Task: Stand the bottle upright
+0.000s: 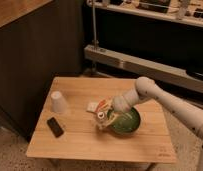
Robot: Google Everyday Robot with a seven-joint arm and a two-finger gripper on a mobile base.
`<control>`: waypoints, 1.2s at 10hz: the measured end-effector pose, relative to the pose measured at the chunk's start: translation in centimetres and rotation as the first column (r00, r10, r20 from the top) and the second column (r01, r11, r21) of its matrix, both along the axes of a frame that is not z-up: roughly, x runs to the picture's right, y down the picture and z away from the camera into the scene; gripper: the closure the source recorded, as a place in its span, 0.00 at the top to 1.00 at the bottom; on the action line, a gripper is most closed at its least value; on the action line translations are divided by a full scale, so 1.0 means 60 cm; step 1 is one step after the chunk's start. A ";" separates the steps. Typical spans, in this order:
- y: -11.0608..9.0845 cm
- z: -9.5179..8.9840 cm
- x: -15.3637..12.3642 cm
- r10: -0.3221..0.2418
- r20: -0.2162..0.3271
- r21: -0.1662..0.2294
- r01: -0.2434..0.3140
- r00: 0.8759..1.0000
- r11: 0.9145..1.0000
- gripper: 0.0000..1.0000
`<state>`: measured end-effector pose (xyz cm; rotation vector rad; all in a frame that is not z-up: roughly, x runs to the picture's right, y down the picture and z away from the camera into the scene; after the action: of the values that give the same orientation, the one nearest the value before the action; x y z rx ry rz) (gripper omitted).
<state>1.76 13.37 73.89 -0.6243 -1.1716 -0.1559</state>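
The gripper sits low over the middle of a wooden table, near the center of the frame. It is the tip of 1 white robot arm that reaches in from the right edge of the frame and bends at a rounded joint above the table's right half. How far the gripper is open cannot be told, nor whether it has hold of anything.

A bottle, small and pale cream-yellow, is right at the gripper, overlapping it in this view. It is just left of a green bowl and in this view touches or nearly touches the bowl's left rim. The bottle looks tilted rather than upright, with a round whitish end turned toward the camera. Whether it rests on the wood or is lifted off it cannot be told.

On the left part of the table stands 1 white cup, upside down, well apart from the gripper. Below the cup, toward the table's lower left corner, lies 1 flat black rectangular object.

A dark cabinet fills the upper left of the frame, and a metal shelf rail crosses the upper right.
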 end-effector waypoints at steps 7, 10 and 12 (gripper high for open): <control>-0.017 -0.003 0.027 -0.047 -0.077 -0.030 0.045 0.996 0.999 0.34; -0.020 -0.004 0.037 -0.065 -0.106 -0.043 0.060 0.992 0.997 0.34; -0.019 -0.003 0.037 -0.075 -0.112 -0.048 0.070 0.991 0.996 0.34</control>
<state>3.97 12.23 73.69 -0.7065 -1.0452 -0.1546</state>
